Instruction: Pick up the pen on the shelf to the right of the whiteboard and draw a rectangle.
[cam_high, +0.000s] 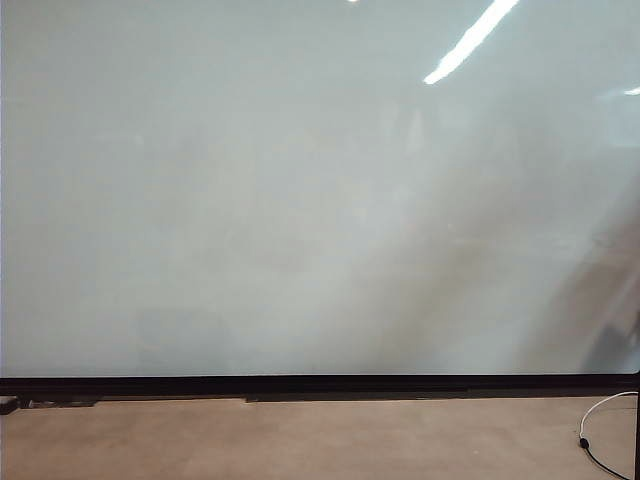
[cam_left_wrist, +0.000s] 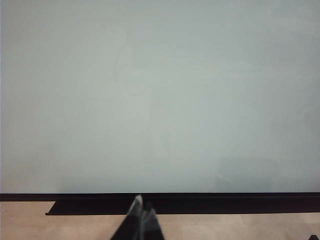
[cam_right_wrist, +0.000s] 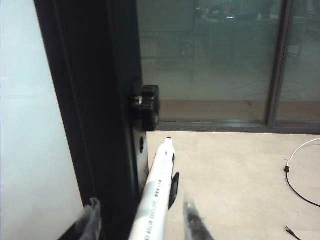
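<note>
Left hand: parked low in front of the whiteboard, fingertips together, holding nothing. Looks idle, which fits since the pen job sits on the other side. Not visible in the exterior view.

Whiteboard fills nearly the whole exterior view, surface blank, no rectangle drawn yet. Black lower frame runs along the bottom, bare floor below, a white cable trailing at the floor's right edge.

Right hand: at the board's right edge, just past the black side frame. Fingers partly open, one on each side of the pen, nothing gripped. Pen lies between them, dark tip pointing away from the wrist, with a small black clip on its side. Can't tell if either finger touches the barrel.

Read: straddling the barrel lengthwise is a pre-grasp line-up, so closing should pinch it across its width. Still at the pick-up step; drawing not begun.

Risk: the round, smooth barrel may roll or skew if the fingers meet it unevenly.
</note>
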